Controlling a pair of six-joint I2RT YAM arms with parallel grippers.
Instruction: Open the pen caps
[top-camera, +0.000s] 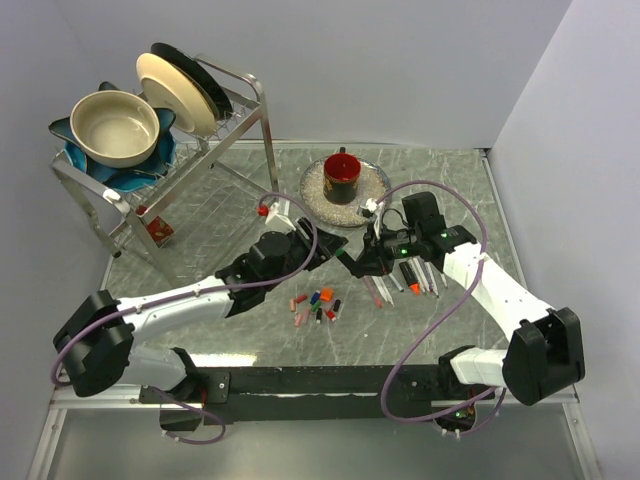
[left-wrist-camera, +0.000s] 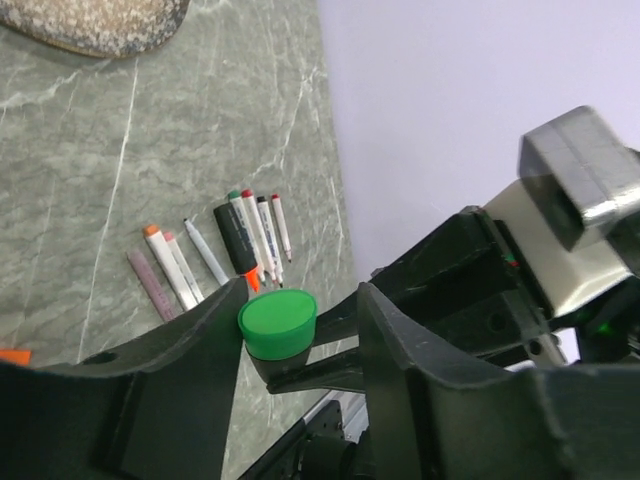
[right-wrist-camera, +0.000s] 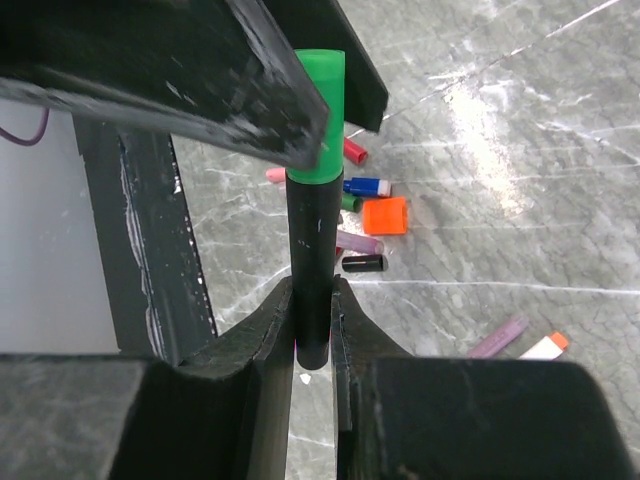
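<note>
At 6 o'clock in the top view a black base rail (top-camera: 320, 380) ran along the near edge of the grey-green marbled table (top-camera: 450, 180), which showed pale veins and a soft glare. Just beyond it, near the middle, the loose caps (top-camera: 318, 305) lay scattered in red, orange, green, black and pink, and the two arms met above and just past them. The right gripper (right-wrist-camera: 312, 300) had its jaws pinched on the lower barrel of a black marker (right-wrist-camera: 312, 250). The green cap (left-wrist-camera: 277, 318) was seated on the marker's end between the spread jaws of the left gripper (left-wrist-camera: 300, 300), touching one finger (left-wrist-camera: 205, 330) and clear of the other. Toward 3 o'clock a row of pens (top-camera: 410, 280) lay side by side on the stone. Farther off, at 12 o'clock, a speckled plate (top-camera: 315, 190) carried a red and black mug (top-camera: 342, 178). At 10 o'clock a metal dish rack (top-camera: 250, 100) held a cream bowl (top-camera: 113, 128) and upright plates. Plain pale walls (top-camera: 400, 60) closed the table in on the far, left and right sides.
</note>
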